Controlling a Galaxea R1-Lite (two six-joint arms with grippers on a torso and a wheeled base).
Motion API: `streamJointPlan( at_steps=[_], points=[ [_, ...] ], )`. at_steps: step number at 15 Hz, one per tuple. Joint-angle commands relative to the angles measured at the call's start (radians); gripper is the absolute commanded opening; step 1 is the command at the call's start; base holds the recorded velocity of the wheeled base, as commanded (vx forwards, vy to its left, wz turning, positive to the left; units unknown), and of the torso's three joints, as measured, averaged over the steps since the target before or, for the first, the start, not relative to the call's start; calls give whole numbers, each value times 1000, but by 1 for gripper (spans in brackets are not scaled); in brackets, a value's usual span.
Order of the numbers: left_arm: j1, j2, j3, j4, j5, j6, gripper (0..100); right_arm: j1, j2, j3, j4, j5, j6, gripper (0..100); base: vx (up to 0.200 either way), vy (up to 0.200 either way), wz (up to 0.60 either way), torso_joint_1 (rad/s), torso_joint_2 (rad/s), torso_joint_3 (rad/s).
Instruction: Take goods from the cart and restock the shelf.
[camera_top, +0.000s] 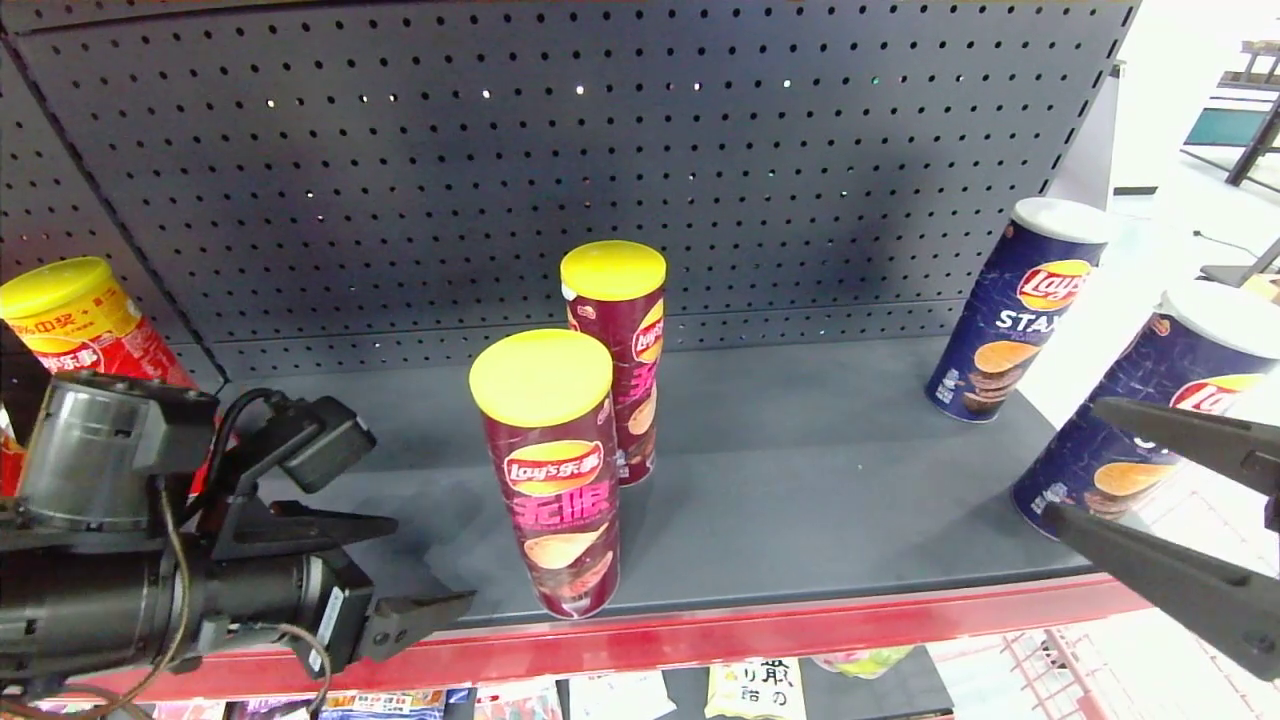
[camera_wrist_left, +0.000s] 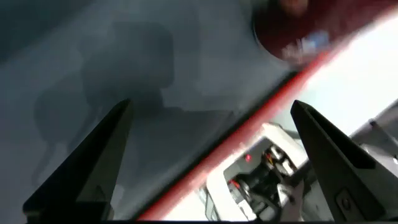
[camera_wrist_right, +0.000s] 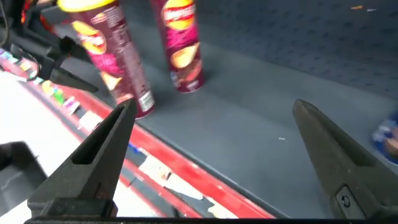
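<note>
At the red front edge of the dark grey metal shelf (camera_top: 800, 480), the left gripper (camera_top: 432, 562) hangs spread and empty beside the nearer maroon cylindrical crisp can with a yellow lid (camera_top: 550, 480). The right gripper (camera_top: 1075, 458), also spread and empty, is near a dark blue white-lidded crisp can (camera_top: 1150, 375) at the shelf's right end. Farther back stand a second maroon yellow-lidded can (camera_top: 625, 350), another blue can (camera_top: 1010, 310) and, far left, a red yellow-lidded can (camera_top: 85, 320), before the perforated grey back panel (camera_top: 600, 150).
</note>
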Motion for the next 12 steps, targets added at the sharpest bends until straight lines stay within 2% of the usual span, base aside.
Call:
streamJointPlan(
  at_steps=[1, 12],
  points=[
    [-14, 95, -37, -15, 0, -2, 100, -26, -23, 4, 0, 3, 10, 100, 0, 0, 0, 0, 0, 0],
    [-55, 203, -118, -16, -1, -2, 100, -37, -11, 1, 0, 1, 36, 100, 0, 0, 0, 0, 0, 0]
  ],
)
